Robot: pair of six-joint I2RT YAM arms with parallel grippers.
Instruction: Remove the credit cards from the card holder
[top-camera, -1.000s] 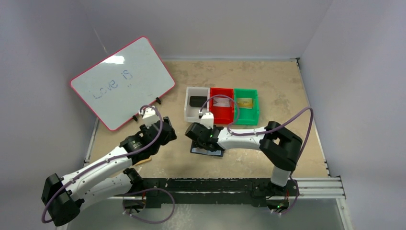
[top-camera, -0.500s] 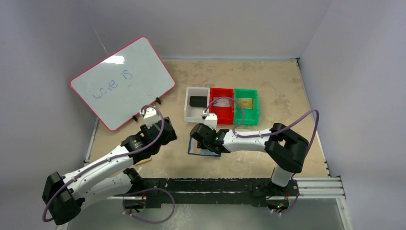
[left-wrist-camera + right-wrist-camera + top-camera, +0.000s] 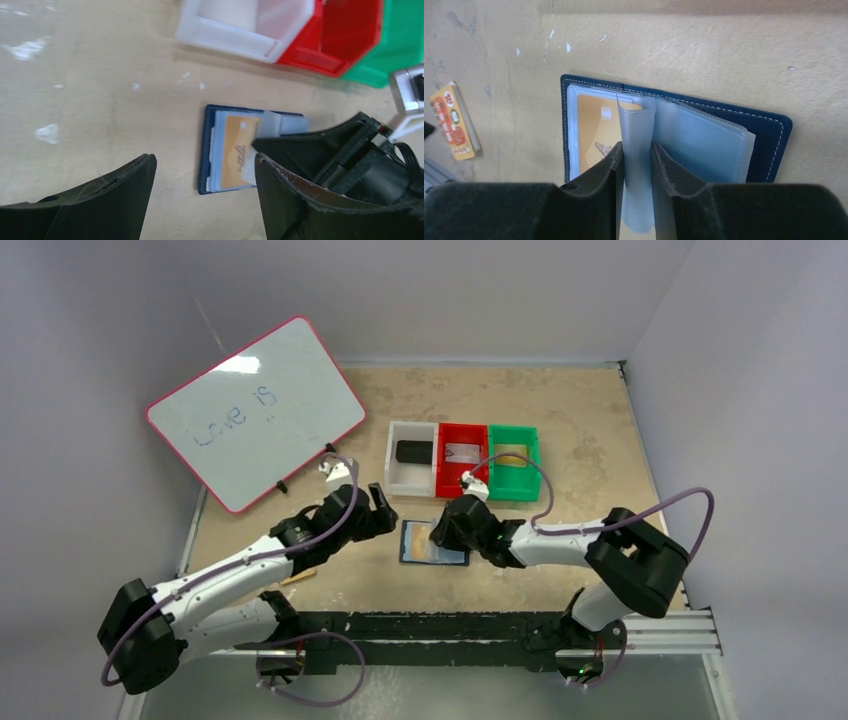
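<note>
One orange credit card point(image 3: 594, 132) is lying in the open card holder point(image 3: 769, 132) on the table point(image 3: 560, 420), leftward of the right gripper point(image 3: 637, 150), which is clamping its clear sleeve point(image 3: 636, 117) (left gripper point(image 3: 202, 162), jaws apart, is hovering to the left).

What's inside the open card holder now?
The card holder shows an orange card under frosted sleeves; right end effector pinches one sleeve. Cards behind the other sleeves, if any, are covered.

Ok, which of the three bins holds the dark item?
The white bin, leftmost in the row: a black object lies inside. The red bin and green bin hold paler items.
</note>
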